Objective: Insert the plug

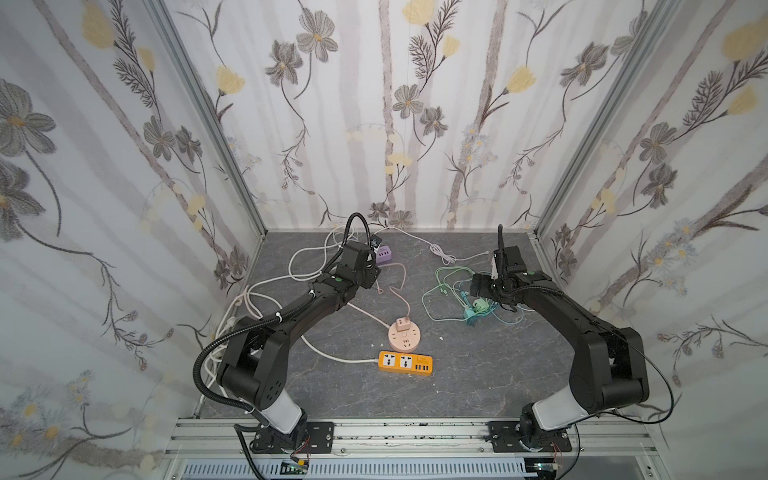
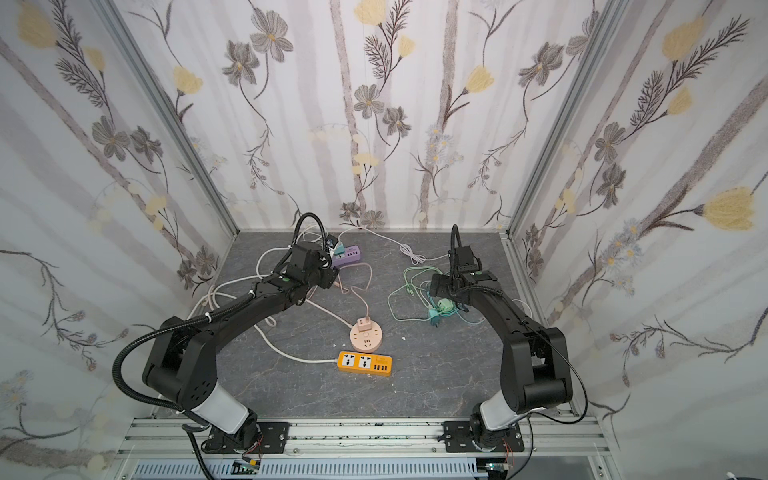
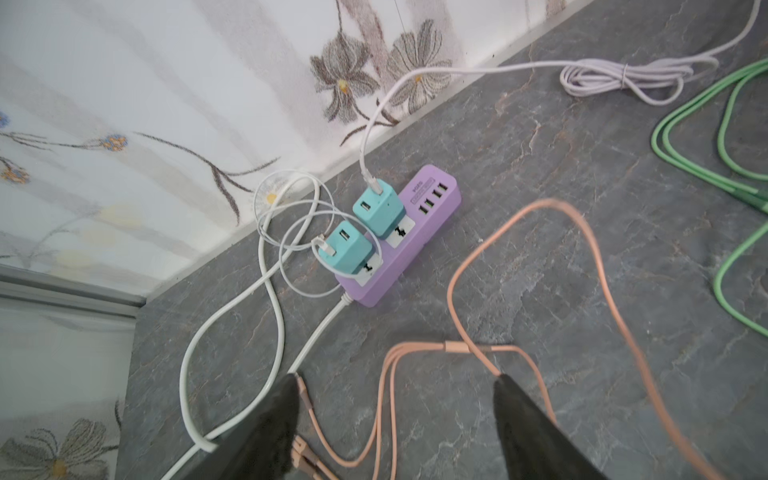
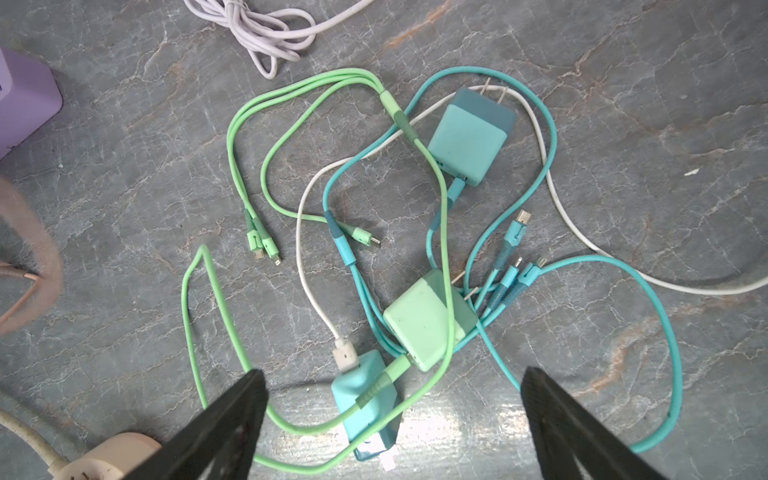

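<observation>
A purple power strip (image 3: 415, 245) lies by the back wall with two teal plugs (image 3: 380, 212) seated in its sockets. My left gripper (image 3: 397, 384) hovers open just in front of it, over a pink cable (image 3: 457, 291) whose connector ends (image 3: 305, 455) lie beside one finger; nothing is held. My right gripper (image 4: 392, 374) is open above a tangle of loose chargers. A teal plug (image 4: 361, 395) lies between its fingers on the table, with a light green plug (image 4: 419, 320) and another teal plug (image 4: 469, 137) beyond.
A round pink socket (image 1: 405, 338) with a pink charger (image 1: 402, 323) in it sits mid-table, and an orange power strip (image 1: 405, 362) lies in front of it. White cords (image 1: 257, 299) loop behind the left arm. Green and teal cables (image 1: 440, 286) spread on the right.
</observation>
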Tool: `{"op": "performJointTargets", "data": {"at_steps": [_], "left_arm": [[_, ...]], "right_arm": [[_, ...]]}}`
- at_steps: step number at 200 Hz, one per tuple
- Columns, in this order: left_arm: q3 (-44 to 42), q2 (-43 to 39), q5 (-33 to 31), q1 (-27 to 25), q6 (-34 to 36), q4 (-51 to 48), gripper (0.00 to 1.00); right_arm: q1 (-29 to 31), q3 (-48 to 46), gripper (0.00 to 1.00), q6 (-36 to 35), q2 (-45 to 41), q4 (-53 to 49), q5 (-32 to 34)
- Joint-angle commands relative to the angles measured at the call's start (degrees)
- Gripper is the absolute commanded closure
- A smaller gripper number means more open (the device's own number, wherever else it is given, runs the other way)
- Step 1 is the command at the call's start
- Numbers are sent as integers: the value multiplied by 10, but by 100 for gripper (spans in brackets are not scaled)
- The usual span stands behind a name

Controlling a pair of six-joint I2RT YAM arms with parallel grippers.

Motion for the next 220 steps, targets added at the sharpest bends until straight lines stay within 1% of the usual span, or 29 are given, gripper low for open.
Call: {"op": "performJointTargets", "data": {"at_steps": [1, 23, 33, 42, 51, 63, 74, 89, 93, 100, 106, 112, 123, 137, 154, 184, 220], "left_arm": [[-26, -39, -6, 2, 16, -118, 0], [-62, -96, -6, 4, 6, -168, 0], [-80, -127, 24, 4, -1, -178, 0], [-102, -159, 73, 1, -6, -174, 0], [-129, -185, 114, -8, -9, -153, 0], [-170, -230, 153, -31, -4, -112, 0], [-209, -252, 170, -55, -2, -60, 0], [-235, -252, 183, -79, -30, -10, 0], [-237, -246, 179, -88, -38, -2, 0], [-238, -231, 159, -109, -47, 12, 0], [-238, -214, 133, -129, -51, 23, 0], [-238, -196, 92, -153, -56, 42, 0], [-235, -162, 29, -188, -72, 72, 0], [-235, -132, -9, -215, -92, 108, 0], [-235, -98, -30, -233, -110, 140, 0], [-222, -53, -64, -254, -119, 144, 0], [-224, -47, -80, -255, -123, 150, 0]], "right_arm": [[0, -12, 4, 13, -20, 23, -8], [-1, -22, 2, 20, -36, 25, 22], [-3, -30, 2, 31, -41, 30, 36], [-8, -40, 2, 44, -44, 38, 36], [-13, -50, 3, 59, -47, 49, 27], [-18, -63, 4, 75, -47, 65, 11], [-20, -72, 6, 92, -47, 76, 1], [-21, -83, 8, 116, -42, 86, -3], [-21, -87, 8, 124, -41, 89, -3], [-22, -89, 13, 138, -41, 96, 0], [-22, -110, 15, 150, -41, 103, 2], [-22, -118, 17, 161, -42, 111, 2], [-23, -131, 20, 175, -43, 125, 0], [-23, -143, 21, 188, -42, 139, -2], [-23, -157, 25, 205, -36, 154, -5], [-22, -164, 36, 219, -15, 175, -6], [-21, -173, 57, 214, -12, 200, -13]]}}
